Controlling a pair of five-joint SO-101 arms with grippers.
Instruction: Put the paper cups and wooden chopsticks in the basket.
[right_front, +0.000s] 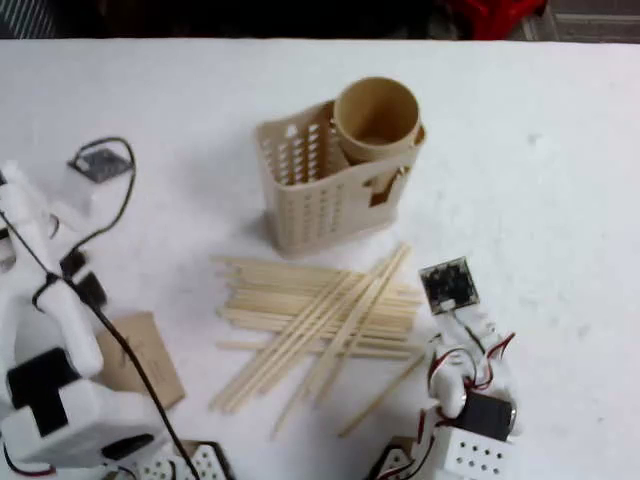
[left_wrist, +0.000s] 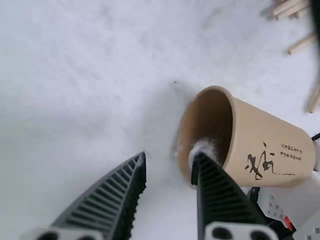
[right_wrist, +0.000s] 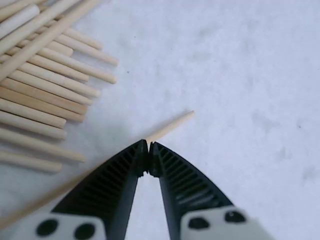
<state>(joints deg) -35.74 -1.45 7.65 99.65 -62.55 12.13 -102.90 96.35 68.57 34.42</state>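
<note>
Just ahead of the left claw (left_wrist: 169, 159), spread wide: a paper cup (left_wrist: 255, 142) on its side on the table (left_wrist: 75, 60), mouth turned toward the claw, long axis running off sideways from it; one finger (left_wrist: 215, 192) at the mouth's rim, seemingly just inside, the other out over bare table beside the cup; probably needs little more than a closing to pinch the wall. Right claw (right_wrist: 148, 149) pressed together, gripping nothing for certain; a stray chopstick (right_wrist: 172, 123) crossing under its tips, slantwise to the jaws; the chopstick pile (right_wrist: 45, 85) off to one side. Well apart from both claws, past the pile: the basket (right_front: 320, 210), another cup (right_front: 376, 120) already seated in it, mouth up. Nearer the lying cup: the left arm.
</note>
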